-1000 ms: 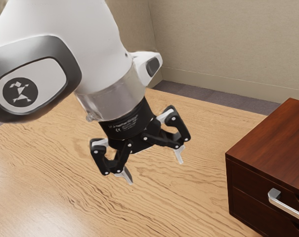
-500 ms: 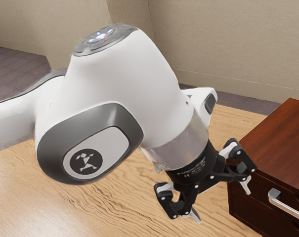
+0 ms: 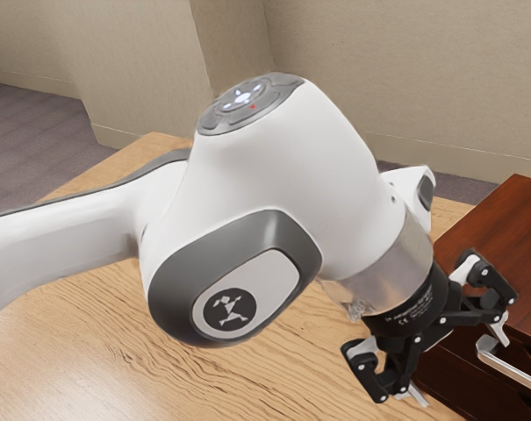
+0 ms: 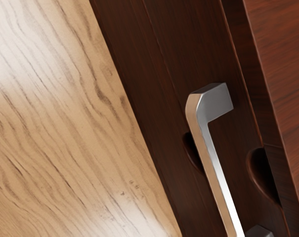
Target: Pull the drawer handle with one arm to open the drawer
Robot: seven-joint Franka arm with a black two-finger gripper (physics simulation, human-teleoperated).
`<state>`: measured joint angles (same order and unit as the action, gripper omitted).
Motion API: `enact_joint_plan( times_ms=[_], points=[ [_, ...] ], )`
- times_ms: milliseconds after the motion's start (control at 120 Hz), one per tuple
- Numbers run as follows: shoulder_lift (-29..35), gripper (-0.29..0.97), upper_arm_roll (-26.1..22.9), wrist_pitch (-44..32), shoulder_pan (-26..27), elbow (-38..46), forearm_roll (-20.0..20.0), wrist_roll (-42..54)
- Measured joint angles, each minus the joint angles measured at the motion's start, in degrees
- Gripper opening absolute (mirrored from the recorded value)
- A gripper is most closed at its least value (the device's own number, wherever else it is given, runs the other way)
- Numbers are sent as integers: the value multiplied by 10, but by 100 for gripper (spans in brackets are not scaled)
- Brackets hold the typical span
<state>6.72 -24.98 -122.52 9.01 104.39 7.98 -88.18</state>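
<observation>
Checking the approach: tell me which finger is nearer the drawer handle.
The upper finger, at the exterior view's right, close beside the handle; the other finger hangs lower, over the table.

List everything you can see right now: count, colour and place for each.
cabinet: 1, dark red-brown wood, on the table at the exterior view's right
drawer fronts: 2, dark brown, on the cabinet's near face
handle: 1, silver bar, on the upper drawer front
table: 1, light wood grain, under the arm and the cabinet
walls: beige, behind the table
floor: grey-purple carpet, beyond the table's far edge
arm: 1, white with grey panels, reaching from the exterior view's left toward the cabinet
gripper: 1, black, open, close in front of the drawer, by the handle
</observation>
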Motion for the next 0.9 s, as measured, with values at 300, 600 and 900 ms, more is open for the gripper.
enact_joint_plan(
  times_ms=[300, 600, 900],
  points=[
    [-12, 68, -22, -54, 1, 27, 1, -15],
    [-52, 68, -22, -104, -3, 26, 1, -23],
    [-61, 68, -22, -132, -5, 29, 2, -29]
  ],
)
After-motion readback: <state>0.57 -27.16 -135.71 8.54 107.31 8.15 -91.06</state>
